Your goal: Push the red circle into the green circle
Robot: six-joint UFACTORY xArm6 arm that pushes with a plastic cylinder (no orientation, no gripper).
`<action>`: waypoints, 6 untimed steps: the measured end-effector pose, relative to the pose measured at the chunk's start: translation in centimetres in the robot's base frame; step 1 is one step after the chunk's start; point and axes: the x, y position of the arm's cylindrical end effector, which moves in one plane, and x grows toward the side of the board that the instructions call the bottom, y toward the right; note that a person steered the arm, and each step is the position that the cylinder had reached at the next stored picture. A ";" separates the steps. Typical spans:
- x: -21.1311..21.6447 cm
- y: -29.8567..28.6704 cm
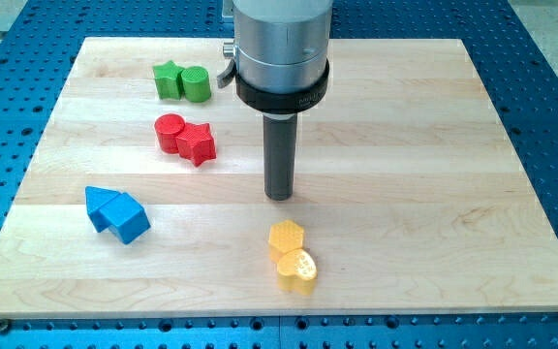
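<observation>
The red circle [170, 132] sits at the view's upper left, touching a red star [198, 143] on its right. The green circle [196, 84] lies above them, touching a green star [169, 80] on its left. My tip [279, 197] rests on the board near the middle, to the right of and below the red blocks, well apart from them. A gap of bare wood separates the red circle from the green circle.
Two blue blocks [116, 212] touch each other at the view's left. A yellow hexagon [286, 237] and a yellow heart [298, 270] touch each other just below my tip. The wooden board [434, 194] lies on a blue perforated table.
</observation>
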 end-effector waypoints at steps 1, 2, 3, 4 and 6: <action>0.1 0.0; -0.1 0.0; -0.1 -0.1; 0.2 -2.5; -2.2 -12.3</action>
